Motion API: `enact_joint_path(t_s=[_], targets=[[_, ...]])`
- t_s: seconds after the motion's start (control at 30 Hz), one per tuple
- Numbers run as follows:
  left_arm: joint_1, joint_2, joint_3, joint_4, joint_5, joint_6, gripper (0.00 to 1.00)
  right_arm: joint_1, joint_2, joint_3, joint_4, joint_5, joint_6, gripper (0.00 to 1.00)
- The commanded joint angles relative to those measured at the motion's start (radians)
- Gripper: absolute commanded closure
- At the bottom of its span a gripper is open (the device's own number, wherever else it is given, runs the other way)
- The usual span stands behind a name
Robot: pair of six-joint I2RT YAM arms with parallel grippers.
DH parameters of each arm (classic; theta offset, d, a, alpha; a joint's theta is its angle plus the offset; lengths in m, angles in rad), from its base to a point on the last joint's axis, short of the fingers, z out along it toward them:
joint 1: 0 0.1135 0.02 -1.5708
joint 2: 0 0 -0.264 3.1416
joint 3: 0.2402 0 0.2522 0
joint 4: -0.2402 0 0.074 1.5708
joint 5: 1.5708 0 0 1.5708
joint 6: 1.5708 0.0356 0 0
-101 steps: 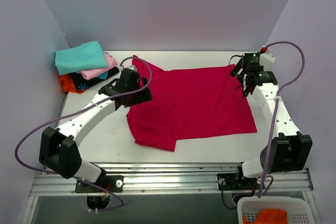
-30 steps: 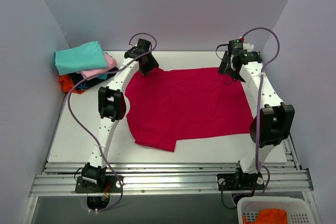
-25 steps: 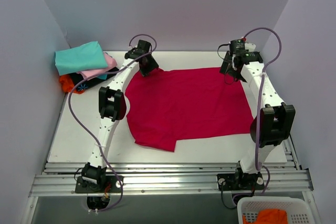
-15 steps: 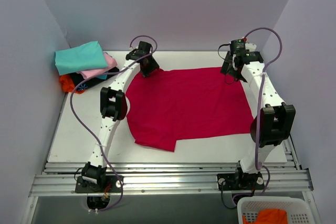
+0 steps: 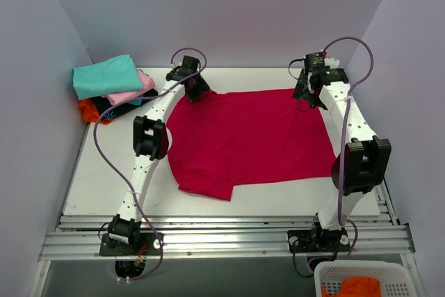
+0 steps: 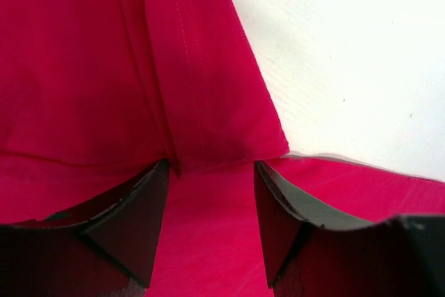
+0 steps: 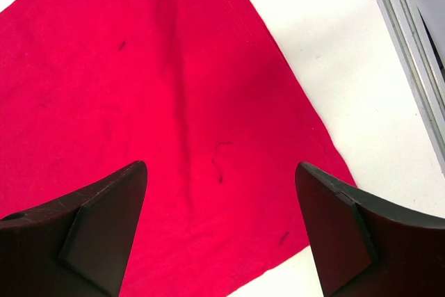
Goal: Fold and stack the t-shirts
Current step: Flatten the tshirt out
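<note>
A large crimson-red t-shirt (image 5: 247, 137) lies spread flat across the middle of the table. My left gripper (image 5: 197, 92) hovers over its far left corner, open. In the left wrist view its jaws (image 6: 211, 168) straddle a folded sleeve (image 6: 208, 95) of red cloth without closing on it. My right gripper (image 5: 305, 94) is over the far right corner, wide open. The right wrist view shows its fingertips (image 7: 220, 166) spread above the red hem corner (image 7: 278, 227). A stack of folded t-shirts sits at the back left: teal (image 5: 103, 76) on top, then pink (image 5: 144, 83), black (image 5: 139, 99) and orange (image 5: 89, 109).
A white basket (image 5: 389, 279) holding orange cloth stands off the table at the bottom right. Bare white table (image 5: 104, 179) surrounds the red shirt. A metal rail (image 7: 410, 53) runs along the table's front edge.
Since the earliest frame both arms have stretched out to the shirt's far corners. Over the last second the left gripper has crept slightly right; the shirt has not moved.
</note>
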Motion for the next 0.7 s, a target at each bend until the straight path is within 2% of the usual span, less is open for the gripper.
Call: enact_joint_path(t_s=[0.0, 0.4, 0.67], targets=[[0.014, 0.014, 0.057, 0.048, 0.006, -0.013, 0.40, -0.005, -0.022, 0.030, -0.041, 0.040, -0.001, 0.17], [0.037, 0.028, 0.059, 0.091, 0.023, -0.032, 0.50, -0.005, -0.002, 0.054, -0.048, 0.052, 0.007, 0.17], [0.046, 0.043, 0.062, 0.126, 0.039, -0.053, 0.51, -0.007, 0.010, 0.076, -0.061, 0.069, 0.007, 0.17]])
